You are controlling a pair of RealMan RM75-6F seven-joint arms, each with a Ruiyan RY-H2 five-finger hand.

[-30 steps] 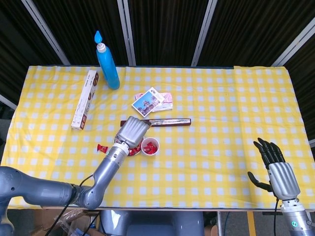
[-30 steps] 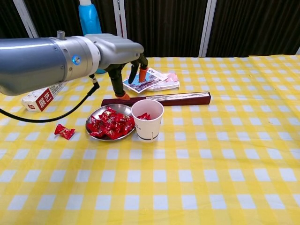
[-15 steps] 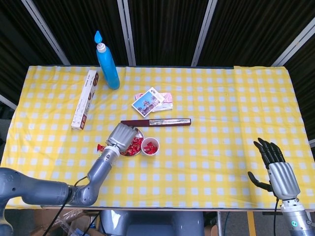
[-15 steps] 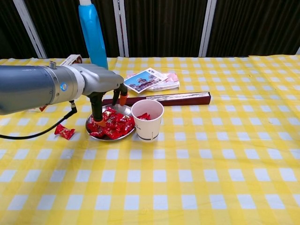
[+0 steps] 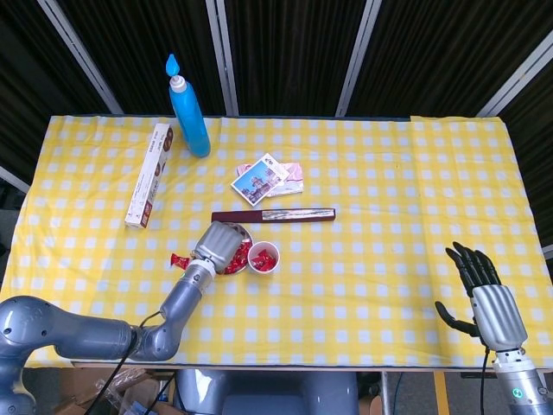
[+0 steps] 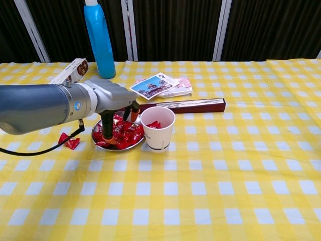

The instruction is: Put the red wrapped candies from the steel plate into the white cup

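A steel plate (image 6: 118,149) heaped with red wrapped candies (image 6: 125,136) sits left of centre, touching the white cup (image 6: 157,128). The cup (image 5: 263,258) holds a few red candies. My left hand (image 6: 111,102) hangs over the plate's left half, fingers pointing down and apart, and one orange-tipped finger (image 6: 108,134) dips into the pile. In the head view the left hand (image 5: 219,244) hides most of the plate, with candies (image 5: 236,258) showing at its right. One stray candy (image 6: 68,141) lies on the cloth left of the plate. My right hand (image 5: 484,296) is open near the front right edge.
A blue bottle (image 5: 189,110) and a long white box (image 5: 149,174) stand at the back left. A dark wooden bar (image 6: 180,105) lies just behind the plate and cup, with picture cards (image 6: 158,85) beyond it. A yellow checked cloth covers the table.
My left hand has dropped from above the cup's far side, moved left and come down over the plate, its fingers now in the candies. The right hand has not moved.
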